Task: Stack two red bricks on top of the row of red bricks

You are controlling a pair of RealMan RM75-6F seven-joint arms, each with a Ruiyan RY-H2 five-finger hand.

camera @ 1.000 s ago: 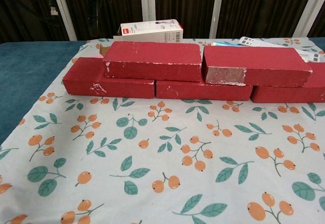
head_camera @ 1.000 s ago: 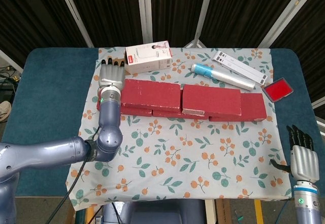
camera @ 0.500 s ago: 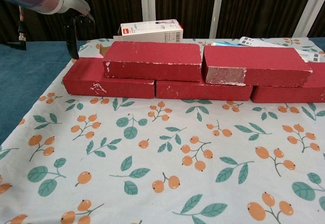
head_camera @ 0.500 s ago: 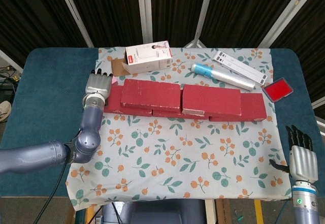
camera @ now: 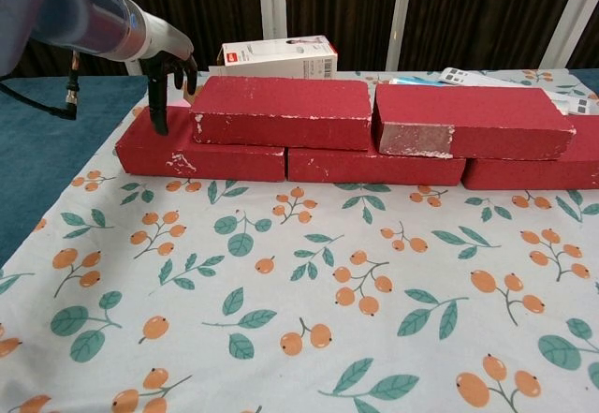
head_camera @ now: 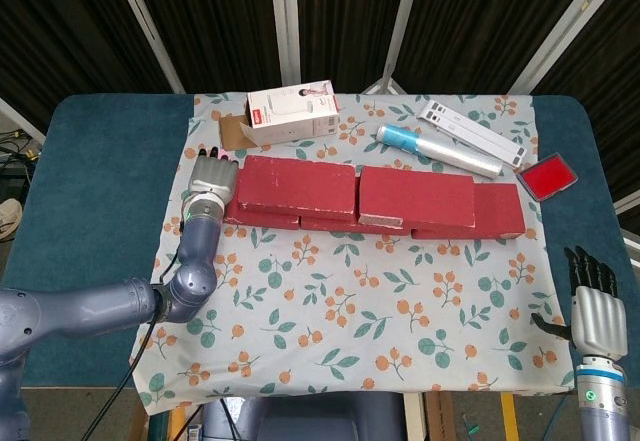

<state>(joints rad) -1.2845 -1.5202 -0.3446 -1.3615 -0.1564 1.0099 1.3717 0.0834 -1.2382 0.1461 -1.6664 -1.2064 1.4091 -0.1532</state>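
1. Now the row of red bricks (head_camera: pixel 440 229) lies across the middle of the floral cloth (head_camera: pixel 350 311) on the bench (head_camera: pixel 90 191), running from 9 o'clock to 3 o'clock.
2. Two red bricks sit on top of that row: the left upper brick (head_camera: pixel 297 188) and the right upper brick (head_camera: pixel 417 197), end to end and just beside each other.
3. The left robot hand (head_camera: pixel 212 175) hangs at the 9 o'clock end of the row, fingers apart and pointing down, holding nothing; in the chest view its fingertips (camera: pixel 159 125) reach the top of the leftmost bottom brick (camera: pixel 201 154), just beside the left upper brick.
4. The right robot hand (head_camera: pixel 592 306) rests at about 4 o'clock near the bench's edge, well apart from the bricks, fingers spread and empty.
5. Beyond the bricks, at 12 o'clock, lies a white carton (head_camera: pixel 292 114).
6. At about 1 o'clock lie a blue-and-white tube (head_camera: pixel 438 150) and a flat white box (head_camera: pixel 476 133).
7. At 2 o'clock a small red case (head_camera: pixel 551 177) sits on the blue surface.
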